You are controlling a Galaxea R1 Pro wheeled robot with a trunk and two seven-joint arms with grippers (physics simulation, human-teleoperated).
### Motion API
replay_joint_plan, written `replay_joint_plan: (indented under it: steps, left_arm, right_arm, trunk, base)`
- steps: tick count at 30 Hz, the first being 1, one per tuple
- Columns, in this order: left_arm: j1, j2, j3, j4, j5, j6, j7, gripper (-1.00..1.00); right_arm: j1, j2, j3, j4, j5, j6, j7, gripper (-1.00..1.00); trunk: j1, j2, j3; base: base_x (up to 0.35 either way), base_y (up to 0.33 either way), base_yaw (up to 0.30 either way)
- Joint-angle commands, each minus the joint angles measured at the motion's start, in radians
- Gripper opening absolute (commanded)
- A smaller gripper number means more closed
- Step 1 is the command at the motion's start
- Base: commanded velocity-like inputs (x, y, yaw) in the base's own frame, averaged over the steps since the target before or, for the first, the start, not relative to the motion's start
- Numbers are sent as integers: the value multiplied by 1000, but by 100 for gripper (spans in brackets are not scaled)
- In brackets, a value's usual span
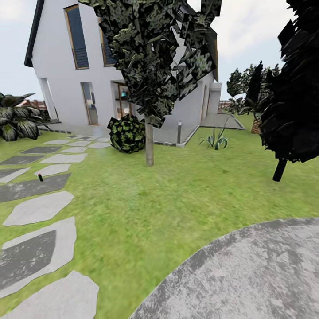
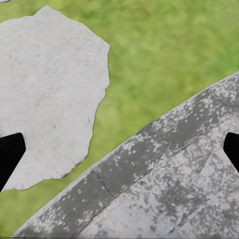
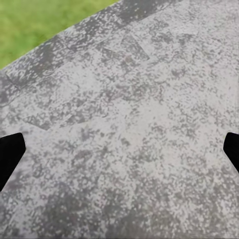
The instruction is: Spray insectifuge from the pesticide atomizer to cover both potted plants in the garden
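The head view showed a lawn with a curved grey paving at lower right and stepping stones at left leading to a white house. A small dark sprayer stood upright on one of the stones. The left gripper and right gripper hung with fingers spread wide, holding nothing.

Under my fingers the round paving looks rough, speckled grey stone; stepping slabs matt, lawn soft.
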Motion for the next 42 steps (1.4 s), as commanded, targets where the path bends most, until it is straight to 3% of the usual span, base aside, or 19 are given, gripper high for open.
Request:
replay_joint_plan:
  steps: [1,27,42]
  left_arm:
    - [-1,-1,1,1,1,-3,0,100]
    - [-1,-4,1,1,-1,-3,0,100]
    - [-1,-4,1,2,-2,-3,0,100]
  right_arm:
    - [0,0,0,0,0,-3,0,100]
    - [0,0,2,0,0,-2,1,100]
    - [0,0,2,0,1,-1,2,100]
  trunk:
    - [4,-8,-5]
    - [104,-190,-116]
    - [161,-295,-169]
  base:
    - [1,2,221]
    - [0,0,214]
    - [0,0,41]
